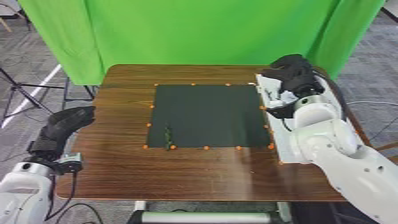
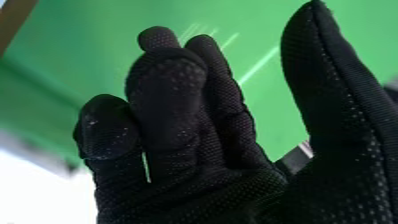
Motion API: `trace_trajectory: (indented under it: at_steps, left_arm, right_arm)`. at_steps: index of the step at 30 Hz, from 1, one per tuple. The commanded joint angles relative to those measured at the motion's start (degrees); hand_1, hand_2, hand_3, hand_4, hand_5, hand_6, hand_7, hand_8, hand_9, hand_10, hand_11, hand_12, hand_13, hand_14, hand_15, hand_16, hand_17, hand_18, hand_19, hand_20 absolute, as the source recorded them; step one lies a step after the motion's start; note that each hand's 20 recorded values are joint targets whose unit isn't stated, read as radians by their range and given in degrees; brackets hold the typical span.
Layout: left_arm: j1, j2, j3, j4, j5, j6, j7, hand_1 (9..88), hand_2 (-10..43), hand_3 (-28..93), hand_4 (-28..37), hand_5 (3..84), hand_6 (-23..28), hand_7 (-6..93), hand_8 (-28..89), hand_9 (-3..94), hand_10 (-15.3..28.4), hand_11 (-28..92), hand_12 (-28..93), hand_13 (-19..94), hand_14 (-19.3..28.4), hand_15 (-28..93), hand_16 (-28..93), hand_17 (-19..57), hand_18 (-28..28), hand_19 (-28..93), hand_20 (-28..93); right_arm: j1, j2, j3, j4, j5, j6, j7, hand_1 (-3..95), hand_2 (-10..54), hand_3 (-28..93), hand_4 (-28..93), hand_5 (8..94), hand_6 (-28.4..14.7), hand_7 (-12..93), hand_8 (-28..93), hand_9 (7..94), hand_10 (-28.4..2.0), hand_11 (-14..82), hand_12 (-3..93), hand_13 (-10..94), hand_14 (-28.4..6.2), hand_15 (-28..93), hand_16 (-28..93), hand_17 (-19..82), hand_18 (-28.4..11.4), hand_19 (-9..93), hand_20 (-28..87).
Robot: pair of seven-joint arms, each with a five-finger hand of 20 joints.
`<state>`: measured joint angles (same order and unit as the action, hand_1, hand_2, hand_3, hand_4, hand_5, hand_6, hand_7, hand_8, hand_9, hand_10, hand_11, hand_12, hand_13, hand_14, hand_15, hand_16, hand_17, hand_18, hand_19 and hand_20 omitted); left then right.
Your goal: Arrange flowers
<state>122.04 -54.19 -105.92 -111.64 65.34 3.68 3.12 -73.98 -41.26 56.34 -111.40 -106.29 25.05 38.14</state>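
In the head view, my right hand [image 1: 291,74] is over the far part of the white board at the table's right side, its fingers relaxed. The glove of the right hand [image 2: 178,145] stands with fingers and thumb apart in the right wrist view, holding nothing. A thin green stem [image 1: 169,137] lies on the dark mat [image 1: 209,112], near its front left corner. My left hand [image 1: 67,124] is at the table's left edge with relaxed fingers, away from the stem.
A white board [image 1: 283,143] runs along the right side of the brown table [image 1: 195,175], partly under the right arm. Small orange markers [image 1: 206,147] line the mat's border. A green curtain [image 1: 213,35] hangs behind the table.
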Motion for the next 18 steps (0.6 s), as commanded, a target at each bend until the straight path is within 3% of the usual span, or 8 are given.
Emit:
trace_trajectory:
  at_steps: [1,9,18]
  left_arm:
    - [-0.21,-0.8,-0.06,0.22,1.51,-1.83,-1.24,31.8,3.3,59,-20.1,43.6,5.7,17.4,-7,41.2,15.8,19,10,36,19.3,19,-4,8.5,13.6,12,13]
    - [0.44,-0.99,-0.4,-0.14,1.9,-2.26,-1.81,31.8,3.3,59,-20.0,43.6,5.3,17.5,-7,41.3,15.9,19,10,36,19.4,19,-4,8.6,13.7,12,13]
    - [0.66,-1.28,-0.59,-0.59,3.56,-3.5,-2.51,31.8,3.3,58,-19.8,43.8,5.1,17.5,-7,41.3,15.9,19,10,36,19.5,19,-4,8.5,13.8,12,13]
  right_arm:
    - [-15.72,5.59,9.85,-1.63,-9.02,-2.33,3.25,35.0,-9.5,59,-10,52.9,-4.7,20,-4,63.4,-17.8,14.5,26.1,82,-5.2,58,37,53,-17.8,91,44]
    - [-29.4,6.38,20.39,-3.07,-13.04,-4.5,5.76,35.4,-9.5,59,-10,53.5,-4.6,21,-3,63.9,-17.6,17.2,27.4,83,-5.0,59,37,53,-17.7,92,45]
    - [-36.36,8.44,28.09,-0.96,-13.36,-10.39,7.19,35.9,-9.5,59,-10,56.1,-4.6,22,-3,67.2,-17.2,22.3,29.2,83,-4.6,60,37,54,-17.6,93,45]
